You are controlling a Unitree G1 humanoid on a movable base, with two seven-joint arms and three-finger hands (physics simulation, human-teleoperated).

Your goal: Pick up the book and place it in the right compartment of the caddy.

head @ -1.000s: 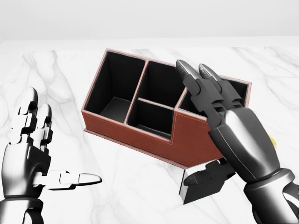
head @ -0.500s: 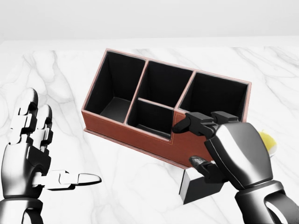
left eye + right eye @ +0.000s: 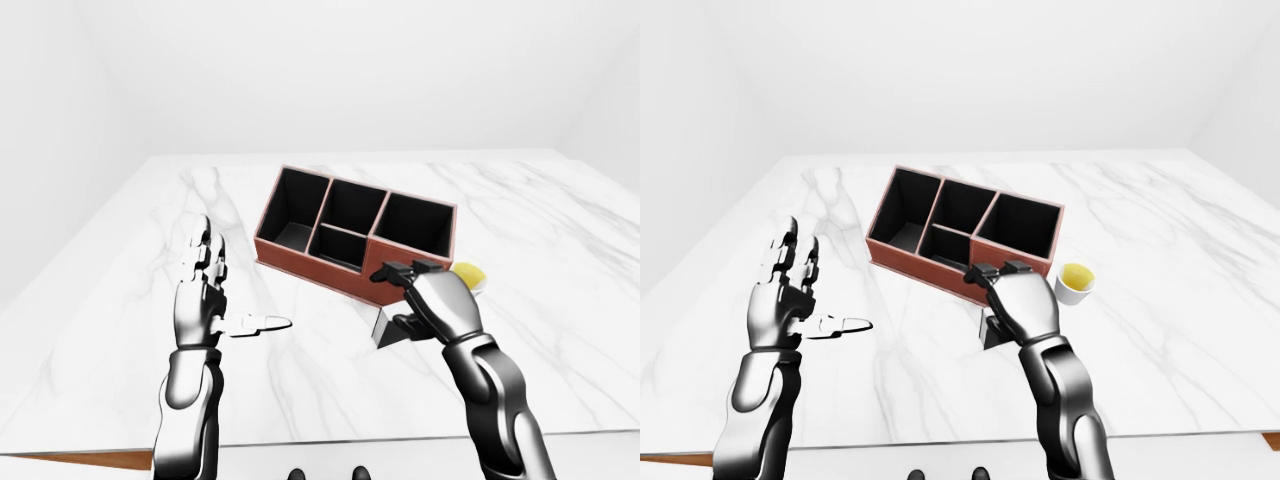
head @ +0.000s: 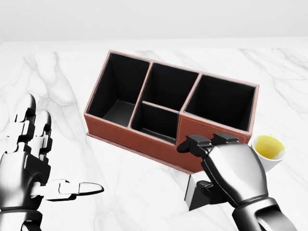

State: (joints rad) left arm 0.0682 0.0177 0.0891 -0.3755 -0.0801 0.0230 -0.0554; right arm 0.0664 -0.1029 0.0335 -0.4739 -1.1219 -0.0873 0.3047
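Nearest the viewer, just below the caddy's [image 4: 144, 139] long brown wall in the head view: right hand [image 4: 231, 171] draped over the dark book [image 4: 196, 192], fingers curled down at its far edge, thumb tucked beneath — closing for a grip, though whether truly clamped, cannot tell. Book standing upright on the marble table [image 4: 144, 202], not yet lifted. Well left of the caddy: left hand [image 4: 33, 163] spread wide, idle, holding nothing. Just right of the caddy, beside the target right compartment [image 4: 224, 103]: small cup [image 4: 268, 150] of yellow liquid, probably a spill risk during the lift.

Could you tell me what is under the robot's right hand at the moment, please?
The right hand covers the book: only its dark cover and pale page edge show. Its remaining part is hidden, as is the grip.
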